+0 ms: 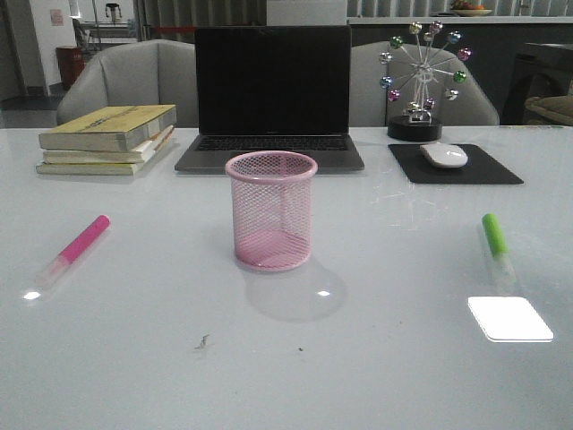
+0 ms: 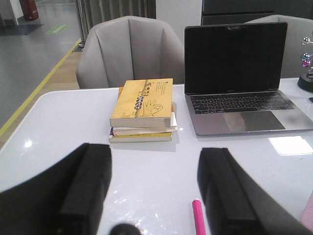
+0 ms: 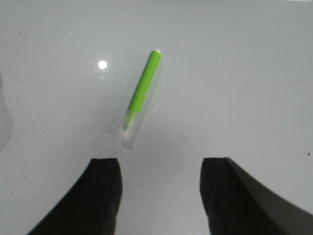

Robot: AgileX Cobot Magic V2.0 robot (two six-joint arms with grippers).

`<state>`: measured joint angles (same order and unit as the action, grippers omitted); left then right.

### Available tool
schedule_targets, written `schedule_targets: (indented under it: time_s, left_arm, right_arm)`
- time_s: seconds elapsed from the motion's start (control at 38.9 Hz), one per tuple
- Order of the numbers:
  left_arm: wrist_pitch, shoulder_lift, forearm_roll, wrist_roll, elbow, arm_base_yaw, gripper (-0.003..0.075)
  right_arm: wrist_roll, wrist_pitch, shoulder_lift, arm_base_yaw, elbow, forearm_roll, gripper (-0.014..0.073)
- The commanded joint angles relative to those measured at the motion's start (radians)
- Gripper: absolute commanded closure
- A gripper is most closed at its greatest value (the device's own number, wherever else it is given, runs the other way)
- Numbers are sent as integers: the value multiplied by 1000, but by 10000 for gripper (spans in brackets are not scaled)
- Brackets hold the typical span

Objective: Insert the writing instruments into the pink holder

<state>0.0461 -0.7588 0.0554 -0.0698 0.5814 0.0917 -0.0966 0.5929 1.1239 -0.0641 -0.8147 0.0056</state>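
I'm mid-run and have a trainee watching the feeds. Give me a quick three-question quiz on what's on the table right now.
1. True or false: the pink holder already contains a marker.
2. Which marker lies on the robot's right side of the holder? A) pink marker B) green marker C) neither
3. Fill in: the right end effector and left end effector are both ____, holding nothing.

Key
1. False: the holder stands empty, both markers lie flat on the table.
2. B
3. open
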Motion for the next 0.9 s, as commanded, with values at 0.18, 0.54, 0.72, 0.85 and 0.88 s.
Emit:
schedule_targets:
  time_s: [0.18,0.54,0.72,0.85,0.88]
  left_arm:
    - [-88,3,9,9,36,6,282]
    - [-88,3,9,9,36,6,282]
    - [-88,3,9,9,36,6,282]
    - [-90,3,7,9,36,6,282]
    - [-90,3,7,9,36,6,282]
  right_arm:
    - [1,118,349,-2,-311,4,116]
    - [1,220,651,-2,-558,49,116]
    - [1,211,747,-2,-601,49,116]
    - [1,196,803,-2,-605,49,116]
    - [1,194,812,-2,-605,49,116]
